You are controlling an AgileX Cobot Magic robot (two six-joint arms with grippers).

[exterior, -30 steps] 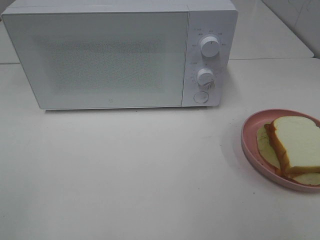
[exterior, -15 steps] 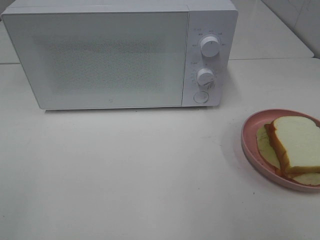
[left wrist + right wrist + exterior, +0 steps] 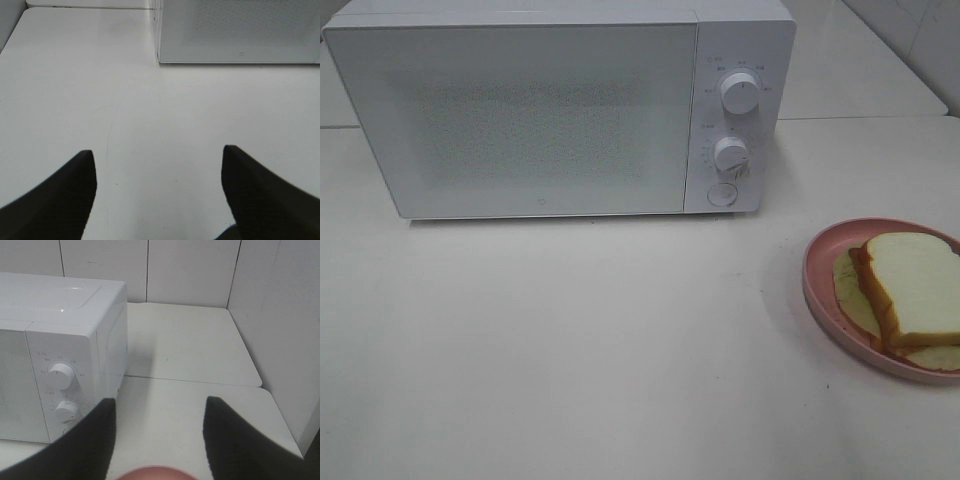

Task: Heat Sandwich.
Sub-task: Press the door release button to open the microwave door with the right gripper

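White microwave door (image 3: 520,120) shut far left, sandwich (image 3: 915,290) untouched on plate (image 3: 817,290) near right, left gripper (image 3: 157,150) and right gripper (image 3: 160,400) spread empty: likely first, open that door.

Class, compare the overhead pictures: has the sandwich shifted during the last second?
No. The sandwich lies in the same spot on its pink plate, right of the microwave.

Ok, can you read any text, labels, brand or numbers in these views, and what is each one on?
No text is legible in any view.
Print around the upper knob of the microwave: too small and blurred to read.
Print around the lower knob: also blurred.
Small mark low on the microwave door: too small to read.
Sandwich and pink plate: no writing.
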